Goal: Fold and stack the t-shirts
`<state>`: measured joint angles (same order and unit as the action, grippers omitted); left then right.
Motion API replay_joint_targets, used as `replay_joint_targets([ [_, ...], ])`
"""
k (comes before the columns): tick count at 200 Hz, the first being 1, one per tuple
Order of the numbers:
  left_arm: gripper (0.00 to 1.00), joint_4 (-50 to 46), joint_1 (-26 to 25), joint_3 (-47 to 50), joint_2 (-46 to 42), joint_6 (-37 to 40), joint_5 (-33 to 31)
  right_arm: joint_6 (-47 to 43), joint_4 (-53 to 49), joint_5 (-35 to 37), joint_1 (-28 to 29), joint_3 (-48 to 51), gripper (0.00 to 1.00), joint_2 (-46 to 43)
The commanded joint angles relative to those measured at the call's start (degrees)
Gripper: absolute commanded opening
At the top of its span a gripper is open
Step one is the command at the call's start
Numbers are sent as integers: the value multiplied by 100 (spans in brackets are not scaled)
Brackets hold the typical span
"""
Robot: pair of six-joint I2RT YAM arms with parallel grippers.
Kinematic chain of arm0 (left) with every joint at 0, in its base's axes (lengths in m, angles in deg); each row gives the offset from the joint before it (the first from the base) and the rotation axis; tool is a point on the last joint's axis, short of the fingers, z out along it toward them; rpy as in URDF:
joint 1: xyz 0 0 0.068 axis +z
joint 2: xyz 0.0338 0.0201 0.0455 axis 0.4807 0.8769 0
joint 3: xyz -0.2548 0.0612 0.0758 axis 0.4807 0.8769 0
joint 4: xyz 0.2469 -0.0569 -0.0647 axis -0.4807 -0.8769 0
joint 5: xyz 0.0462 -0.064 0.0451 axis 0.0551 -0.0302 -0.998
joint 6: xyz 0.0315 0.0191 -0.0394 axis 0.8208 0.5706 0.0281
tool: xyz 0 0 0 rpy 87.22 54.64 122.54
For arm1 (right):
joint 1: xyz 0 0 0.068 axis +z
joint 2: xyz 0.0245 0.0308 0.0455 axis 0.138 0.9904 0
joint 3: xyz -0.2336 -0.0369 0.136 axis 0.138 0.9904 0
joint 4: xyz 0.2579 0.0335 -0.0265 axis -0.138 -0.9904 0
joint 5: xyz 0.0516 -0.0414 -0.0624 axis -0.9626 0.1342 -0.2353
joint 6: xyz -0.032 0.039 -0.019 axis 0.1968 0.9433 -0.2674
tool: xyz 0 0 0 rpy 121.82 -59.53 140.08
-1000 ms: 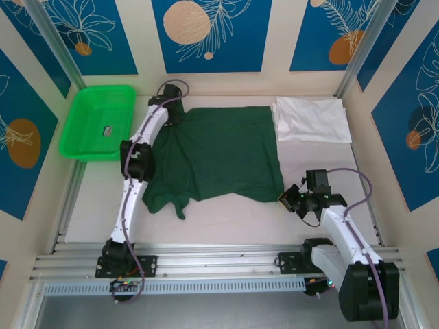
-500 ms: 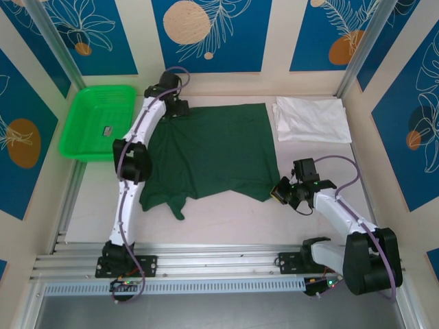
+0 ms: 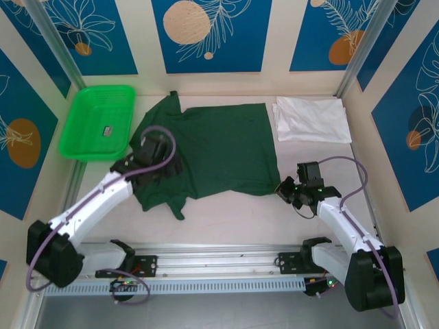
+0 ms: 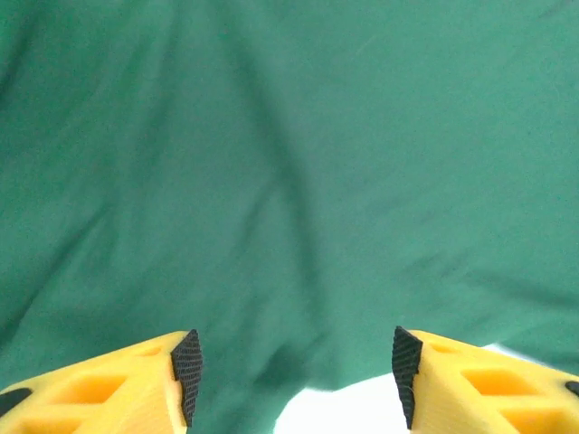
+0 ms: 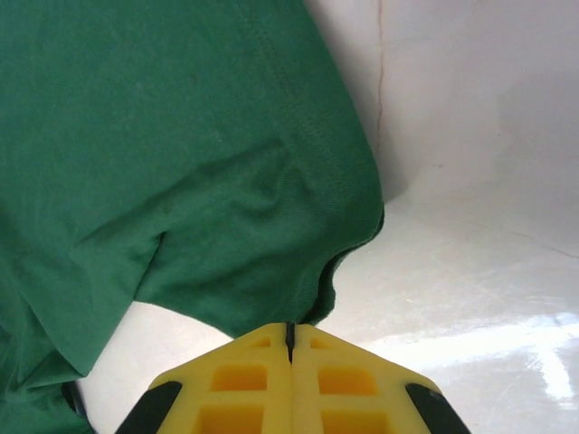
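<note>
The dark green t-shirt (image 3: 219, 147) lies spread flat across the middle of the table, one sleeve reaching toward the back left. The white t-shirt (image 3: 312, 118) rests folded at the back right. My left gripper (image 3: 167, 164) hovers open over the green shirt's left side. In the left wrist view green cloth (image 4: 289, 163) lies below the left gripper (image 4: 294, 375), with nothing between its fingertips (image 4: 187, 371). My right gripper (image 3: 285, 192) is at the shirt's near right corner. In the right wrist view the right gripper (image 5: 290, 333) is shut on the hem of the green cloth (image 5: 181, 181).
A bright green mesh basket (image 3: 81, 140) sits at the back left, with a small dark item inside. Bare white table (image 5: 470, 271) lies right of the shirt's hem. An aluminium rail (image 3: 219, 264) runs along the near edge, and walls close in on three sides.
My left arm has let go at the shirt's far left corner and drawn back toward the near left. The sleeve now lies flat there. The right gripper shifted slightly with the corner.
</note>
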<state>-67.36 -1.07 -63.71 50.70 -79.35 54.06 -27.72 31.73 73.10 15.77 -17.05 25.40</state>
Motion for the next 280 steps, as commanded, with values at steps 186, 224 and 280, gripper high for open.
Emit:
replay_joint_targets([
  [186,12,1597,-276,1832,-319,-1585,1722,-27,192,350,-77,280,0,-131],
  [224,0,894,-236,341,1004,-1159,1285,-27,201,344,-87,289,0,-129],
  [280,35,136,99,-1628,2975,-419,1572,-54,185,335,-84,283,0,-125],
])
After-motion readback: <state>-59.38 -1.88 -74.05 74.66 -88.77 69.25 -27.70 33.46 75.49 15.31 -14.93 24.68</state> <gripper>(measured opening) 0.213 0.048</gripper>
